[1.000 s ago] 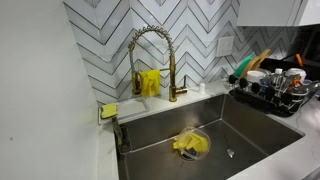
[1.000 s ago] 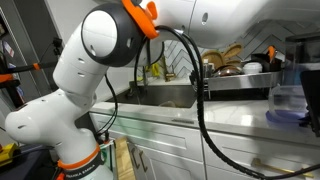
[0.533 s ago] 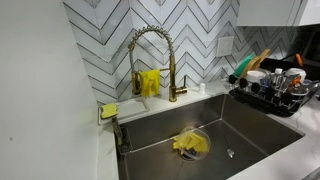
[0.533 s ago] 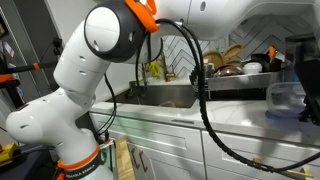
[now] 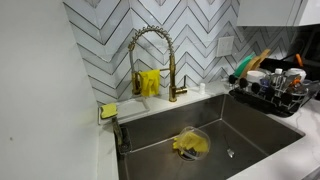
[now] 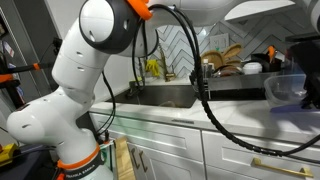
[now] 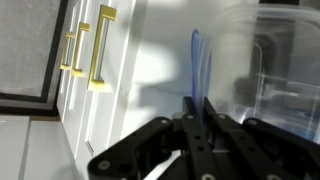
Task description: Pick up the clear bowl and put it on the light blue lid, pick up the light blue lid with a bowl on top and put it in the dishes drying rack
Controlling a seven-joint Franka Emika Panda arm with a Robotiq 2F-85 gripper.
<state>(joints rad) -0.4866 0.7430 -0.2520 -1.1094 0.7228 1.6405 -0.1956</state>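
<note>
In the wrist view my gripper (image 7: pixel 196 112) is shut on the thin edge of the light blue lid (image 7: pixel 197 65), seen edge-on. The clear bowl (image 7: pixel 265 60) sits against the lid to the right of the fingers. In an exterior view the gripper (image 6: pixel 303 70) is at the far right edge, holding the clear bowl (image 6: pixel 283 89) and lid in the air above the counter, in front of the dishes drying rack (image 6: pixel 240 70). The rack also shows in an exterior view (image 5: pixel 270 95) at the right of the sink; the arm is out of that view.
A steel sink (image 5: pixel 250 135) holds a yellow cloth (image 5: pixel 190 145) in a shallow dish. A gold faucet (image 5: pixel 150 60) stands behind it, with a yellow sponge (image 5: pixel 108 110) at the corner. The rack holds several dishes. White cabinet doors with gold handles (image 7: pixel 85 55) lie below.
The gripper with the lid and bowl has risen slightly. The upper arm has swung upward. The sink side has not changed.
</note>
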